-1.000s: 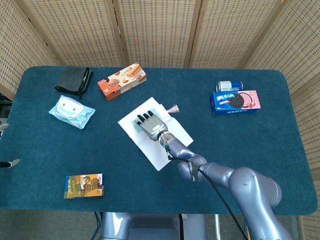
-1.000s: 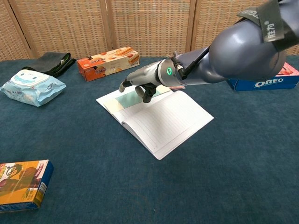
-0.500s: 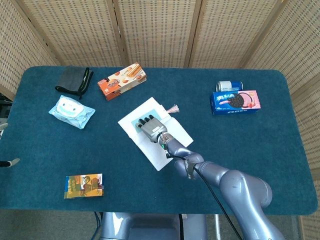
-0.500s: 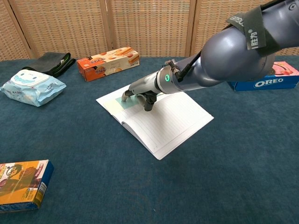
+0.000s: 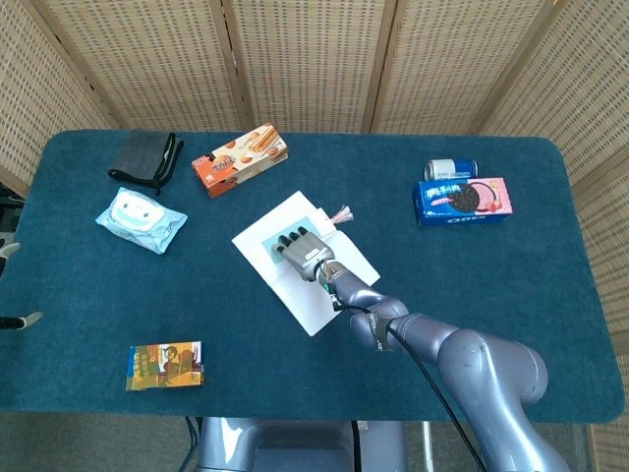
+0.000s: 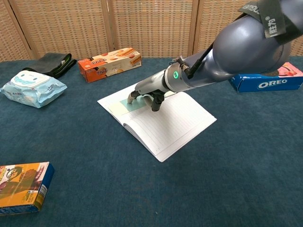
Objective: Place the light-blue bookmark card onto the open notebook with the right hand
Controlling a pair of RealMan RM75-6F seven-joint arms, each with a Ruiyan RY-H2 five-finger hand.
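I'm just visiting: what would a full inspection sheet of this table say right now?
Surface: dark blue cloth table.
Job's things: open notebook; light-blue bookmark lying on its left page.
Clutter: orange snack box, Oreo box, can, wipes pack, black pouch, small box.
Hands: right hand over the notebook, fingertips down at the bookmark; left just in view at the table's left edge.
Cables: black cable along the right arm.
Surroundings: wicker screens.

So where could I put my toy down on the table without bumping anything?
The widest bare cloth is the front right of the table, below the Oreo box. There is also room between the comic-style box and the open notebook. The middle is crowded: the right hand rests on the notebook.
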